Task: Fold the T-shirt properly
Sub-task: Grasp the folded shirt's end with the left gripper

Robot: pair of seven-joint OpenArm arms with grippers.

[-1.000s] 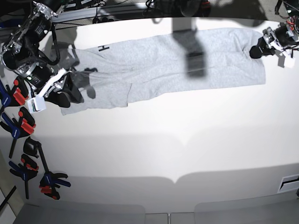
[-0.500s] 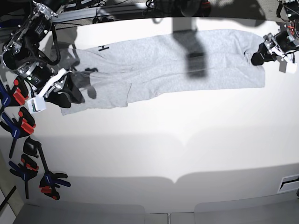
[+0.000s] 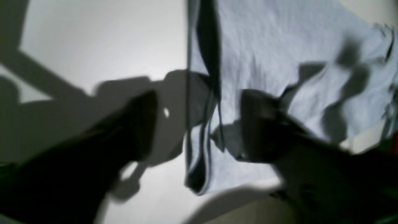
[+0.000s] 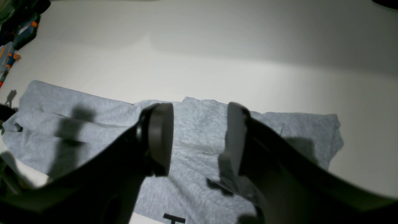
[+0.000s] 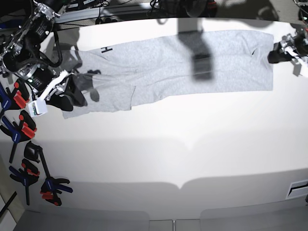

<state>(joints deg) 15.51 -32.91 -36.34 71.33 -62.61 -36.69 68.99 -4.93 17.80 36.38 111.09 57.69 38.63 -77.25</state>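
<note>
The light grey T-shirt (image 5: 163, 67) lies as a long strip across the far part of the white table (image 5: 168, 154), with a bit of black lettering (image 5: 106, 49) showing near its left end. My right gripper (image 5: 67, 98) is at the shirt's left end. In the right wrist view it (image 4: 197, 140) is open, its pads (image 4: 160, 137) well above the cloth (image 4: 93, 124). My left gripper (image 5: 277, 54) is at the shirt's right end. In the left wrist view it (image 3: 199, 124) is open, astride the shirt's folded edge (image 3: 264, 46).
Several blue, black and red clamps (image 5: 21, 127) lie along the table's left edge, down to the front left (image 5: 50, 186). Cables and dark gear stand behind the far edge (image 5: 159, 7). A dark shadow (image 5: 199, 60) falls on the shirt.
My left gripper has moved right, from over the shirt's right end to just past its edge. The right arm and the shirt have hardly moved.
</note>
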